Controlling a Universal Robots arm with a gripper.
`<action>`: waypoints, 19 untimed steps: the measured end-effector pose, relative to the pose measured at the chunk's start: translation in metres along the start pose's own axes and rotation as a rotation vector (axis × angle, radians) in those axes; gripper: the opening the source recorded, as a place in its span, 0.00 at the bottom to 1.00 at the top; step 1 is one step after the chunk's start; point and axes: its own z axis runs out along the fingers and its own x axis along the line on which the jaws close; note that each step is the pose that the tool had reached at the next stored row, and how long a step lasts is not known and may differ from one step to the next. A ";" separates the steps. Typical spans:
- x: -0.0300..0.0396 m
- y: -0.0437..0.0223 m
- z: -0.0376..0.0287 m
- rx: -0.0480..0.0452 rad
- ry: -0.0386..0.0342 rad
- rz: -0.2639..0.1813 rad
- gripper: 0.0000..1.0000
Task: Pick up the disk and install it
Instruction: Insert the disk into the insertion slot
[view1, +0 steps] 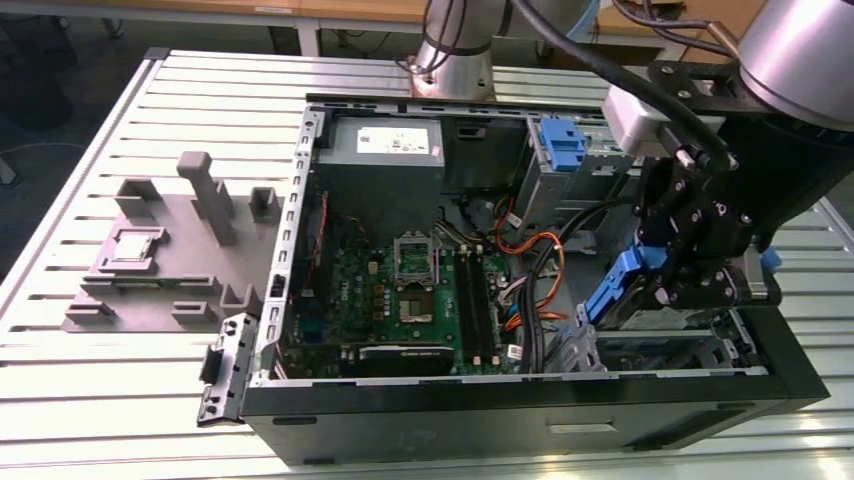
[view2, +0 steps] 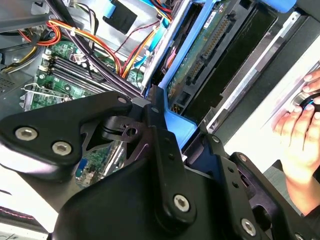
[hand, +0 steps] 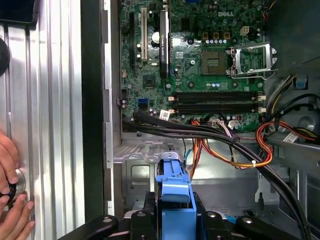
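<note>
Install step, I judge: jaws clamped on the disk (view1: 617, 285) above the computer case's drive bay (view1: 667, 352), needing square alignment.

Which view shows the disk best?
The second wrist view: the disk shows its circuit board and connector. The first wrist view shows its blue rail end; the exterior view, a blue edge.

A white sticker (view1: 390, 141) is showing on the power supply (view1: 340, 150), upper middle of the exterior view, its print too small to read.
</note>
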 end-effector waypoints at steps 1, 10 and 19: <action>0.0000 0.0000 0.0009 -0.0001 0.0001 0.000 0.37; 0.0002 0.0001 0.0086 0.0000 0.0000 0.000 0.37; 0.0005 0.0001 0.0163 0.0000 0.0001 0.000 0.37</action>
